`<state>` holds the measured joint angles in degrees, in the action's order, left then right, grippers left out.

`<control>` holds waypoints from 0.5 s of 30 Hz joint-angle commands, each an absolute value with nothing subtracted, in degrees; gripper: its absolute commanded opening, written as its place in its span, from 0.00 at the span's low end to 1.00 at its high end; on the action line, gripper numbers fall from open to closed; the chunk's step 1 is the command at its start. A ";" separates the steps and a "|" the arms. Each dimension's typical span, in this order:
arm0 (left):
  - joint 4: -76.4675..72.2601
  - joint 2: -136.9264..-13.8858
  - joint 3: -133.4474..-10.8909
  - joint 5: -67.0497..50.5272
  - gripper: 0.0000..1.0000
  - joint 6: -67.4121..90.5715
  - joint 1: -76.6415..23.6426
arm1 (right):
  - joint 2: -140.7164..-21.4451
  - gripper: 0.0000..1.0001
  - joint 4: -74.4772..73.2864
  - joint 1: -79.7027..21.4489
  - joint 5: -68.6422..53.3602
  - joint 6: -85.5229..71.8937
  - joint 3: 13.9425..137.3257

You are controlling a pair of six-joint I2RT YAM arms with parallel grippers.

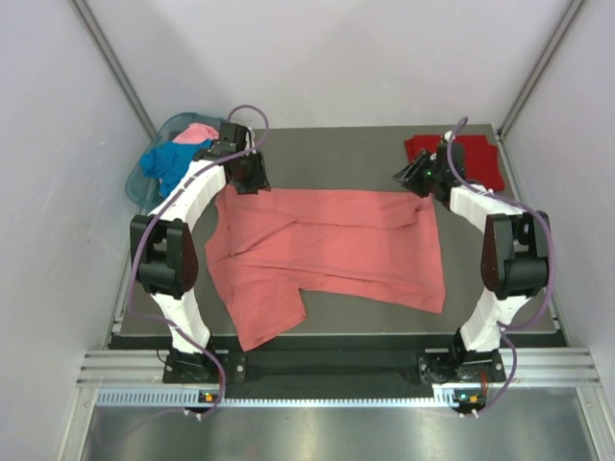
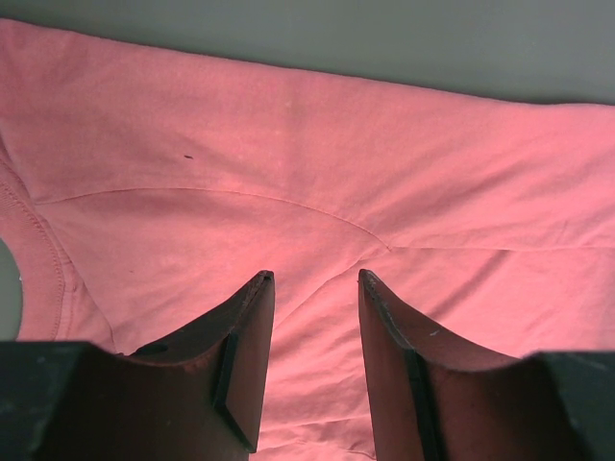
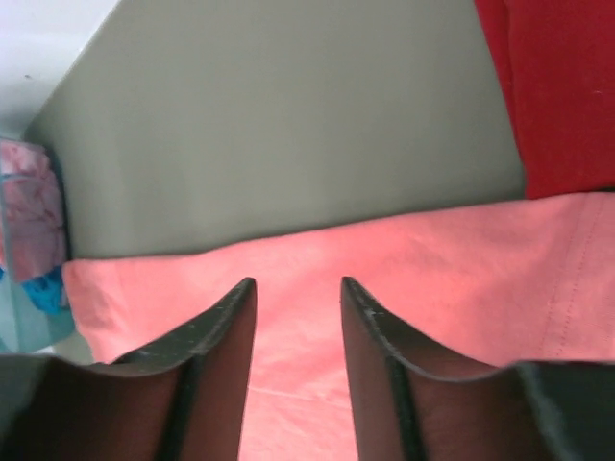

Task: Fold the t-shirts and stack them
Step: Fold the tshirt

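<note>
A big salmon-coral cotton t-shirt (image 1: 336, 245) lies spread out in the middle of the flat grey table (image 1: 336, 154). It has soft folds and wrinkles in it. One part of it reaches down to the near edge of the table, close to the base of the left arm.

The left claw (image 2: 315, 274) is over the far left end of the salmon-coral shirt, near the neck hole. Its two dark fingers (image 2: 240, 355) stand apart, and there is nothing between them. Only pink-orange cloth shows below them. I cannot tell if the tips touch the cloth.

The right claw (image 3: 298, 280) is over the far right end of the same shirt, close to its far edge. Its fingers (image 3: 384, 365) stand apart too, and they hold nothing.

A dark red cotton t-shirt (image 1: 473, 158) lies flat in the far right corner of the table, just beside the right claw and the salmon-coral shirt.

A see-through teal plastic basket (image 1: 135, 184) sits at the far left corner, behind the left arm. A bright blue t-shirt (image 1: 165, 161) and a light pink t-shirt (image 1: 197, 133) are bunched up in it, with the pink one farther back.
</note>
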<state>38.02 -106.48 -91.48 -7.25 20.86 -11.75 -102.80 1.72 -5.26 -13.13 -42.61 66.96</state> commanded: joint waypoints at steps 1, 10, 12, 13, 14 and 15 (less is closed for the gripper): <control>36.30 -106.70 -91.41 -6.95 0.45 20.83 -11.69 | -100.82 0.39 -3.94 -5.63 -12.32 -37.01 68.56; 36.39 -107.49 -91.76 -7.12 0.45 21.18 -11.69 | -90.18 0.17 -13.72 -3.17 1.49 -46.40 58.20; 36.56 -107.40 -91.67 -7.21 0.45 21.27 -11.69 | -90.00 0.14 -12.66 -3.16 2.55 -46.76 57.05; 36.48 -107.40 -91.67 -7.29 0.45 21.36 -11.69 | -90.26 0.13 -12.40 -3.08 2.46 -47.19 56.26; 36.65 -107.40 -91.67 -7.29 0.45 21.36 -11.69 | -90.96 0.12 -12.31 -3.08 2.11 -47.63 55.99; 36.65 -107.32 -91.67 -7.29 0.45 21.36 -11.69 | -91.31 0.11 -12.04 -3.08 1.94 -48.07 55.64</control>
<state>38.11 -107.42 -91.48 -6.96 20.93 -11.75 -91.55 -12.91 -3.40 -0.16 -45.65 56.71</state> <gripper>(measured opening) 0.455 0.124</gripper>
